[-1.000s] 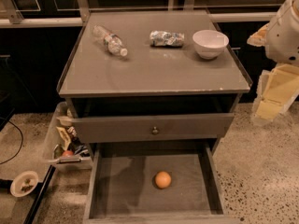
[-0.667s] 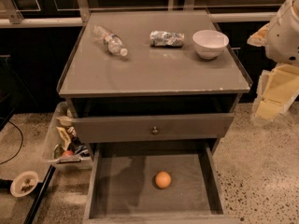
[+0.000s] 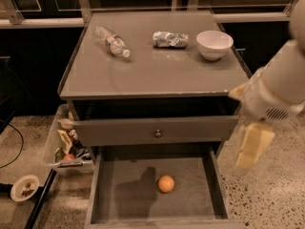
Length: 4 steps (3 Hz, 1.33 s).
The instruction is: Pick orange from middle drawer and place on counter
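On the bare grey floor of the wide, shallow middle drawer, the small round orange is lying loose near centre. The drawer is standing open, so the fruit is exposed from above. Overhead, the glossy grey counter surface is offering room. The cream gripper is hanging right of the drawer, well apart. Spread or closed: spread.

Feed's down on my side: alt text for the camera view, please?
An orange lies alone in the open middle drawer; the robot's hand hangs outside the drawer, off to its right and apart from the fruit. On the counter are a plastic bottle, a silver can and a white bowl.
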### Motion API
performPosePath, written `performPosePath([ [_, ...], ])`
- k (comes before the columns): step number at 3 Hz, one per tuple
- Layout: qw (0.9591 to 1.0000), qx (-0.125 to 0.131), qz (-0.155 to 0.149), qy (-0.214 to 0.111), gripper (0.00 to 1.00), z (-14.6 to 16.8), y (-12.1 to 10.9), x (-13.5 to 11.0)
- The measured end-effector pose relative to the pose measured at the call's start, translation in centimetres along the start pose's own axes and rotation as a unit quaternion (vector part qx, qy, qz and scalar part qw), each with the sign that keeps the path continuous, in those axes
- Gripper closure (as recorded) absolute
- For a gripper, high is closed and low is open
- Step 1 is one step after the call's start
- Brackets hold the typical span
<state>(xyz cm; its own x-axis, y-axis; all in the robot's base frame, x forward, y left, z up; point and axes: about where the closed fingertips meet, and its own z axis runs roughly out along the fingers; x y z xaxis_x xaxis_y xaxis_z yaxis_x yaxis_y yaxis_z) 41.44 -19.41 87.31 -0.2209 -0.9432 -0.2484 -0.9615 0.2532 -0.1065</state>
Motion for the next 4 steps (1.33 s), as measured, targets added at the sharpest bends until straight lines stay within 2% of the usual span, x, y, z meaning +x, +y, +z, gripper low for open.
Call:
performPosePath([
  [1,0.9986,-0.051,0.004,-0.009,0.00,7.8,3.1,1.2],
  [2,0.9972,-0.071,-0.004,-0.020,0.00,13.2,4.5,1.8],
  [4,0.9974,-0.069,-0.003,-0.021,0.00,13.4,4.4,1.8],
])
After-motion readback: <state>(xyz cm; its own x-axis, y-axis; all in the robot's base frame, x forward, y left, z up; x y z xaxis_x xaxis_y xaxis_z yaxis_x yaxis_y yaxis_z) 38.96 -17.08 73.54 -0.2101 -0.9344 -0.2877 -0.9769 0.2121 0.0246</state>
